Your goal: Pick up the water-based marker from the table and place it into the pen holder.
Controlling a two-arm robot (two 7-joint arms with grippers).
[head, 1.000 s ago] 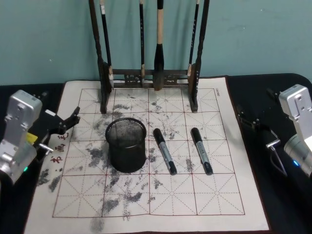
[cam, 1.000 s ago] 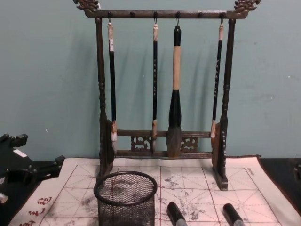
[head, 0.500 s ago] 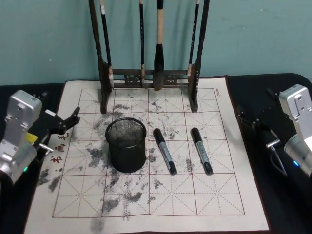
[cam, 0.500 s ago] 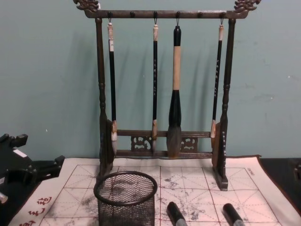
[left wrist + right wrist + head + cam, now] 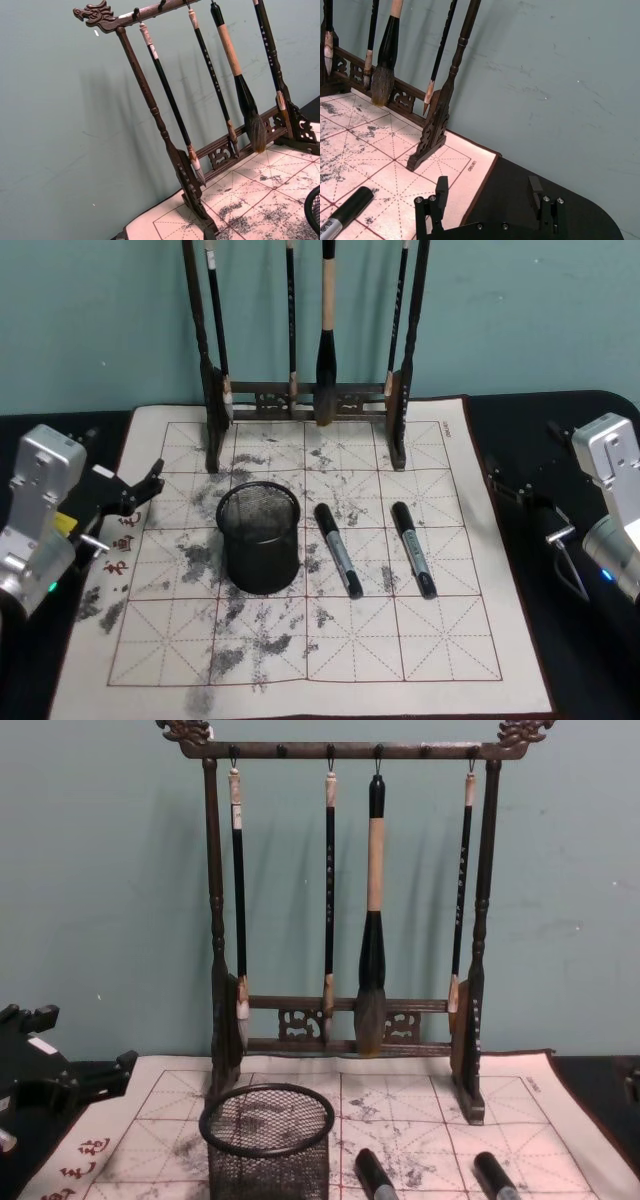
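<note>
A black marker (image 5: 338, 549) and a second marker (image 5: 413, 549) lie flat on the ink-stained mat (image 5: 450, 640), just right of the upright pen holder (image 5: 259, 538), clear for grasping. Left tool (image 5: 122, 460) and right tool (image 5: 488, 185) sit released, empty, beside the mat.

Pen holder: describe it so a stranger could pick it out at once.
Find the ink-stained grid mat with the tall wooden brush rack at its far edge. In front of the rack's left half stands the pen holder, left of two black markers lying flat. It is the only upright black wire-mesh cup, round-rimmed and open-topped.
</note>
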